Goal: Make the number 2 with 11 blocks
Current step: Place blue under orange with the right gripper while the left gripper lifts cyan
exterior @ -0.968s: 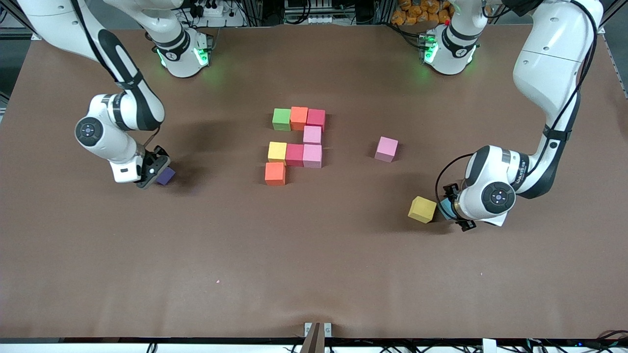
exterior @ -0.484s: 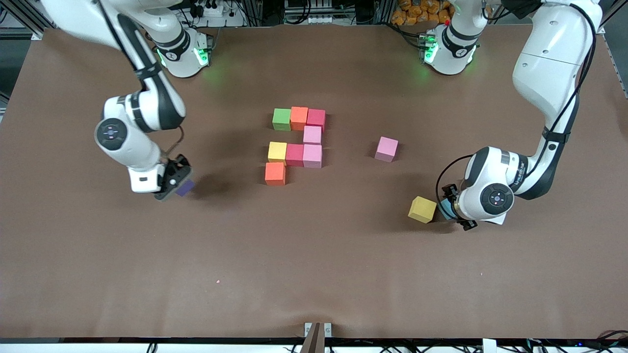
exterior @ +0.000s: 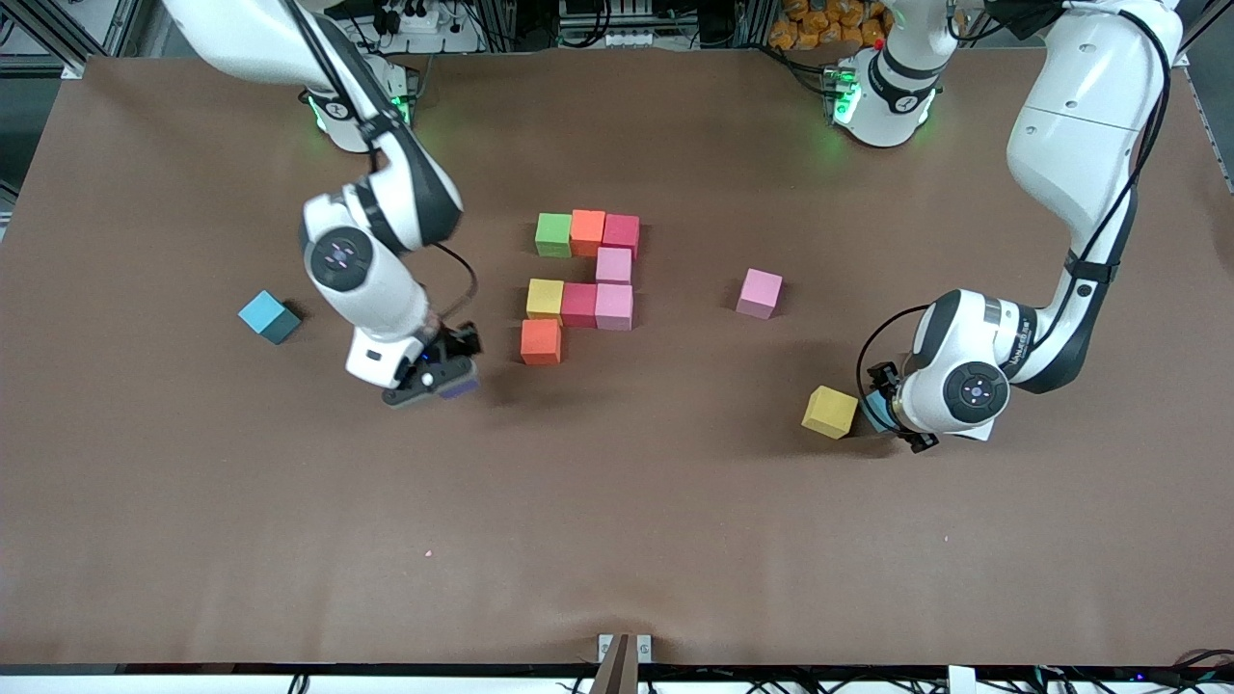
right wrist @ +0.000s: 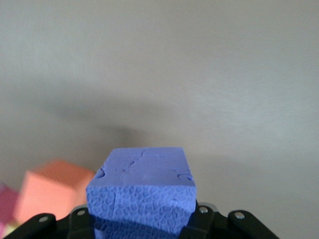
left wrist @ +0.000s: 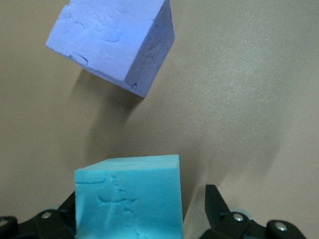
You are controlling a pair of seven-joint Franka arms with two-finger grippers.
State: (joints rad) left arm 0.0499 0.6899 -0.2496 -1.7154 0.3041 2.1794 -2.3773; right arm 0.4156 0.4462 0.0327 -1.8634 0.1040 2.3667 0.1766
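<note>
Purple block: clamped in right gripper, airborne just beside the unfinished 2's orange block; left gripper waits, spread around a light-blue block.

The purple block looks like matt, pitted foam; the light blue block likewise; the brown counter is matt.

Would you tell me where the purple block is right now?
In the front view, the purple block is clamped in the right gripper, over bare table beside the orange block at the unfinished digit's lower end, toward the right arm's end.
</note>
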